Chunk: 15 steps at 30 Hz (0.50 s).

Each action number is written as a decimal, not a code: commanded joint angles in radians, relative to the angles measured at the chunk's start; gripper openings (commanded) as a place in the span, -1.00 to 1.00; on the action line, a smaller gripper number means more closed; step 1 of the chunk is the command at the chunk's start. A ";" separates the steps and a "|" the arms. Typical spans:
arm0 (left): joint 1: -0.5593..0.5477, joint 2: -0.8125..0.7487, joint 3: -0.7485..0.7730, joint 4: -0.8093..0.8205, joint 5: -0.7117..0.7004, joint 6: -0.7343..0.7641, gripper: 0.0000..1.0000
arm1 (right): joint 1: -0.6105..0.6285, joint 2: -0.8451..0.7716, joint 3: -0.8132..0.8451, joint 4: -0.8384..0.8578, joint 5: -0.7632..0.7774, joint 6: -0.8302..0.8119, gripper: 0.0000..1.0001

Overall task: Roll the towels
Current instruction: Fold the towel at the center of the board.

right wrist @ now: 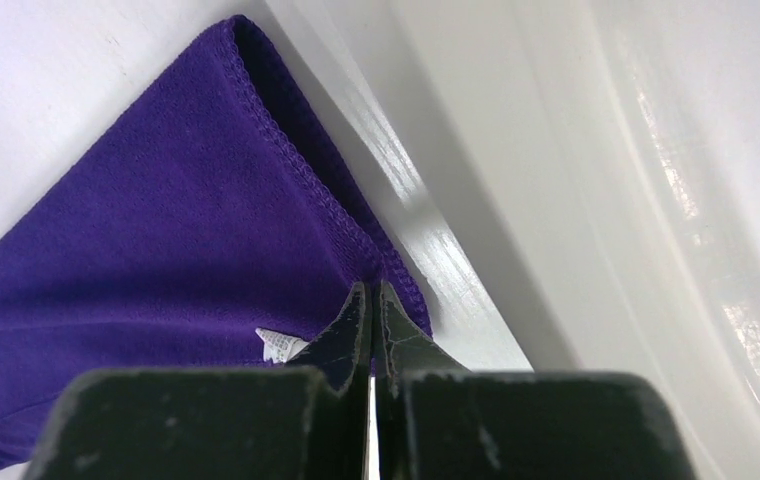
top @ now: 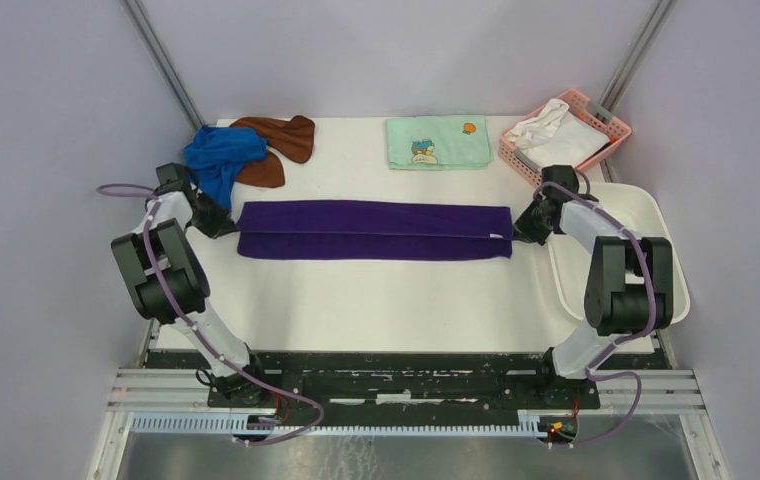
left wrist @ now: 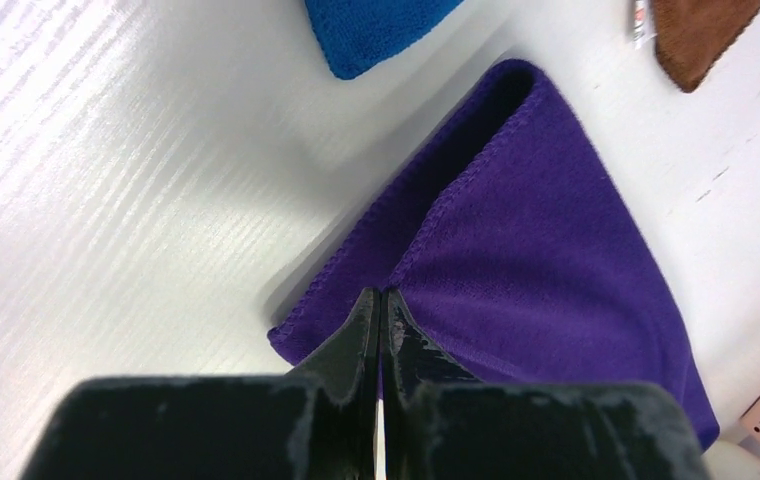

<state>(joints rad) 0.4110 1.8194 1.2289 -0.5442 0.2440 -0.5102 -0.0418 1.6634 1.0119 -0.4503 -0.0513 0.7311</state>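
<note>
The dark purple towel lay folded lengthwise into a long, narrow band across the middle of the table, running left to right between the two arms. The left gripper met its left short end and the right gripper met its right short end, so the band stretched flat from one to the other.

In the left wrist view, the fingers were pressed together with no gap. Their tips sat on the stitched hem of the upper layer, and the cloth drew in towards them, so we took this as a pinch on the towel's end. The right wrist view showed the same thing. Its fingers were closed tight at the hem, just beside a small white tag sewn into that edge, with purple cloth caught at the tips.

The right end of the band lay just beside the rim of a white tray.

The royal blue towel sat crumpled at the far left of the table, near the left gripper. It partly covered the rust-brown towel, and both were unrolled.

Farther back lay a green cartoon-print towel, flat and apart from the band. A pink basket holding a white cloth stood at the far right corner.
</note>
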 commanded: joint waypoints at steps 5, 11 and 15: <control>0.005 -0.154 0.038 -0.030 -0.082 0.020 -0.95 | -0.019 -0.097 0.040 -0.039 0.064 -0.033 -1.00; 0.006 -0.185 -0.075 0.014 -0.091 0.006 -0.95 | -0.023 -0.123 -0.036 -0.018 0.070 -0.022 -1.00; 0.005 -0.142 -0.130 0.038 -0.086 0.014 -0.95 | -0.023 -0.065 -0.073 0.028 0.039 -0.005 -1.00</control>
<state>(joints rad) 0.4103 1.6512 1.1515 -0.5533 0.1837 -0.5106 -0.0551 1.5581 0.9771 -0.4664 -0.0219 0.7170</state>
